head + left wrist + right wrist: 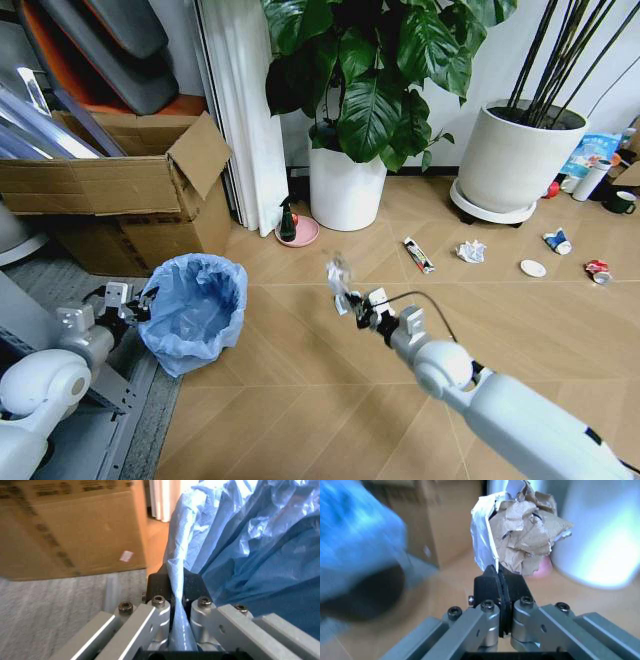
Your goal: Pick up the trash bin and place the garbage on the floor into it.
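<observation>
The trash bin [195, 312], black with a baggy light-blue liner [240, 547], is at the left on the floor [300, 390]. My left gripper [140, 305] is shut on its rim and liner, which the left wrist view shows pinched between the fingers [177, 588]. My right gripper [345, 296] hangs above mid-floor, right of the bin, shut on a tan and white paper wad [338, 272] [522, 536]. More garbage lies at the right: a dark wrapper [419, 254], a white wad [471, 251], a white disc [533, 268], a blue-white packet [557, 241] and a red-white can [598, 270].
An open cardboard box [110, 190] stands behind the bin. Two white plant pots [345, 190] [510, 160] line the back wall, with a pink dish [300, 232] between box and pot. A white bottle [590, 180] and a dark mug [622, 202] sit far right.
</observation>
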Robot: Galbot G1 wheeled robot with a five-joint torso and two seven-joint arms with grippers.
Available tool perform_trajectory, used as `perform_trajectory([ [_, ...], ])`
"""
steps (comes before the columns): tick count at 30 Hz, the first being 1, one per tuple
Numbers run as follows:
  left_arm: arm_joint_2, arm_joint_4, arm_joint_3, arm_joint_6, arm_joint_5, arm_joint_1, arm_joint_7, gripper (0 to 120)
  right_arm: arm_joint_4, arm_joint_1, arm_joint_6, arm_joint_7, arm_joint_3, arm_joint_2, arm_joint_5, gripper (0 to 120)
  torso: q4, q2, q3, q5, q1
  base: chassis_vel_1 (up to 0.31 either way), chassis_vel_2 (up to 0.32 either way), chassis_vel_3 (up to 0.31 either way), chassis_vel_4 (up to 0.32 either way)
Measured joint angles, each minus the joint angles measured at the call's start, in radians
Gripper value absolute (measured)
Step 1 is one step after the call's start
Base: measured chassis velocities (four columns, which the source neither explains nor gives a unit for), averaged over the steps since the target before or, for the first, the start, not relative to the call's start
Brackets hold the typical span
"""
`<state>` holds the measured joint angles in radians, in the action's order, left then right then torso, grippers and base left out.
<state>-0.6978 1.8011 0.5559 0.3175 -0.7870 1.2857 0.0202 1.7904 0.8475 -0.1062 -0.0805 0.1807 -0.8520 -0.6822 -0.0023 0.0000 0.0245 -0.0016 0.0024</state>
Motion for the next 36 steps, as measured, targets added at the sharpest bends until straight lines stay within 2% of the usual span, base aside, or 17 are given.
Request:
perform_trajectory([
  [4, 0.009, -0.007, -0.058, 0.001, -0.003, -0.042, 0.0, 0, 0.022, -0.028, 0.06, 0.06, -0.009, 0.011, -0.002, 0, -0.0004, 0.0, 0.0, -0.0004, 0.0, 0.0, 0.0, 0.0, 0.0],
  [8, 0.02, -0.016, -0.163, 0.001, -0.036, -0.121, 0.013, 0, 0.019, -0.146, 0.198, 0.221, 0.038, 0.021, -0.057, 0, -0.0002, 0.0, 0.0, -0.0002, 0.0, 0.0, 0.0, 0.0, 0.0],
  [9, 0.02, -0.016, -0.163, 0.001, -0.036, -0.121, 0.013, 0, 0.019, -0.146, 0.198, 0.221, 0.038, 0.021, -0.057, 0, -0.0002, 0.0, 0.0, -0.0002, 0.0, 0.0, 0.0, 0.0, 0.0],
  [14, 0.036, 0.001, -0.244, 0.022, -0.121, -0.175, 0.043, 0, -0.007, -0.249, 0.249, 0.318, 0.117, 0.002, -0.121, 0, -0.0003, 0.0, 0.0, -0.0001, 0.0, 0.0, 0.0, 0.0, 0.0],
  [17, 0.049, 0.018, -0.334, 0.038, -0.162, -0.217, 0.064, 0, -0.054, -0.328, 0.264, 0.363, 0.232, -0.037, -0.143, 0, -0.0002, 0.0, 0.0, -0.0002, 0.0, 0.0, 0.0, 0.0, 0.0],
  [21, 0.052, 0.04, -0.354, 0.048, -0.192, -0.231, 0.077, 0, -0.095, -0.339, 0.272, 0.375, 0.299, -0.068, -0.131, 0, -0.0003, 0.0, 0.0, 0.0, 0.0, 0.0, 0.0, 0.0, 0.0],
  [28, 0.059, 0.048, -0.353, 0.05, -0.205, -0.238, 0.079, 0, -0.109, -0.323, 0.271, 0.381, 0.34, -0.074, -0.118, 0, -0.0003, 0.0, 0.0, -0.0003, 0.0, 0.0, 0.0, 0.0, 0.0],
  [31, 0.06, 0.056, -0.348, 0.051, -0.21, -0.238, 0.079, 0, -0.112, -0.318, 0.265, 0.381, 0.346, -0.076, -0.119, 13, -0.0004, 0.0, 0.0, -0.0003, 0.0, 0.0, 0.0, 0.0, 0.0],
  [33, 0.059, 0.056, -0.347, 0.052, -0.211, -0.238, 0.08, 0, -0.112, -0.317, 0.264, 0.38, 0.346, -0.077, -0.119, 16, -0.0003, 0.0, 0.0, -0.0002, 0.0, 0.0, 0.0, 0.0, 0.0],
  [34, 0.059, 0.057, -0.344, 0.052, -0.213, -0.238, 0.081, 0, -0.112, -0.315, 0.26, 0.379, 0.351, -0.074, -0.118, 25, -0.0003, 0.0, 0.0, -0.0004, 0.0, 0.0, 0.0, 0.0, 0.0],
  [36, 0.059, 0.058, -0.341, 0.053, -0.214, -0.237, 0.081, 0, -0.112, -0.315, 0.259, 0.379, 0.352, -0.072, -0.116, 28, -0.0003, 0.0, 0.0, -0.0004, 0.0, 0.0, 0.0, 0.0, 0.0],
])
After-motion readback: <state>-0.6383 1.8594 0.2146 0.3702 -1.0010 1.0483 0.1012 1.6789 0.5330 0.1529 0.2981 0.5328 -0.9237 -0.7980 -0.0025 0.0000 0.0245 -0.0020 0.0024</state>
